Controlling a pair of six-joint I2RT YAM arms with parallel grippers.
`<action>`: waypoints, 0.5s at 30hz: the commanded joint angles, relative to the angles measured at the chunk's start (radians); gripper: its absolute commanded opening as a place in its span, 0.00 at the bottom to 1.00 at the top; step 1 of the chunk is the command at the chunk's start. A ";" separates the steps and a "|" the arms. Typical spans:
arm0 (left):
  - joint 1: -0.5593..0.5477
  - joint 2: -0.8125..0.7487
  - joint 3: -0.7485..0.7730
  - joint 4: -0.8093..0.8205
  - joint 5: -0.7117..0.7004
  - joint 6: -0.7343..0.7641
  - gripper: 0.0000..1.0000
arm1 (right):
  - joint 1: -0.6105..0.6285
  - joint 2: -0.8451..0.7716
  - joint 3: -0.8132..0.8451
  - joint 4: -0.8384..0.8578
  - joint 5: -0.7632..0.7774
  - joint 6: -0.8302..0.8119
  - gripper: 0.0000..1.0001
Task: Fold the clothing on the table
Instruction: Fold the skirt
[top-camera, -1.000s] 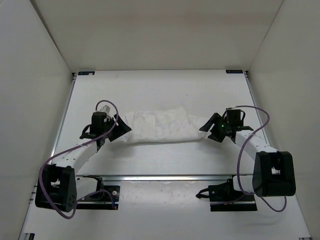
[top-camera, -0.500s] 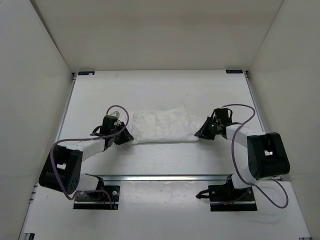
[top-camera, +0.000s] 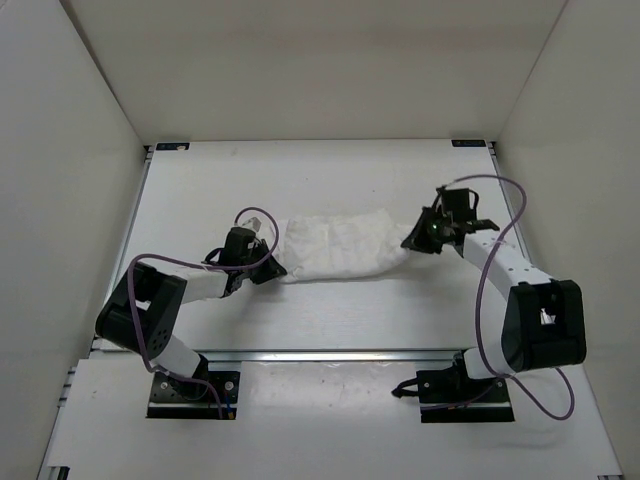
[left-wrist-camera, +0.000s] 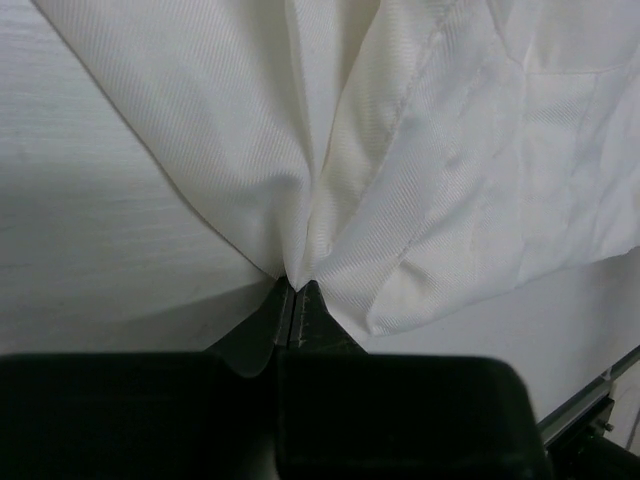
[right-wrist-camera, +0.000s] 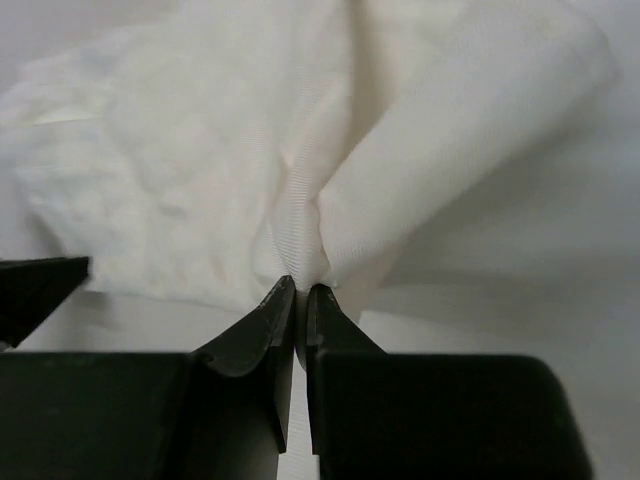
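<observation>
Top external, clothing (top-camera: 335, 247) on table (top-camera: 320, 175), pinched both ends, white walls (top-camera: 320, 70) around

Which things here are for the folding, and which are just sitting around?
For the job: clothing, table, left gripper and right gripper, each pinching one end of the clothing.
Just around: white walls, purple cables.

Bright, even, diffuse light from above, with no glare. Soft grey shadows lie on the table (top-camera: 330, 320) beside the clothing (left-wrist-camera: 420, 150) in both wrist views. The right wrist view's far fabric blurs slightly.
</observation>
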 joint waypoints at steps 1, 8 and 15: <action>-0.009 0.056 -0.005 0.021 0.005 -0.030 0.00 | 0.120 0.026 0.220 -0.052 0.005 -0.100 0.00; 0.003 0.092 -0.016 0.088 0.029 -0.063 0.00 | 0.401 0.211 0.497 -0.014 -0.035 -0.066 0.00; 0.026 0.073 -0.028 0.099 0.039 -0.065 0.00 | 0.567 0.384 0.521 0.124 -0.113 0.020 0.00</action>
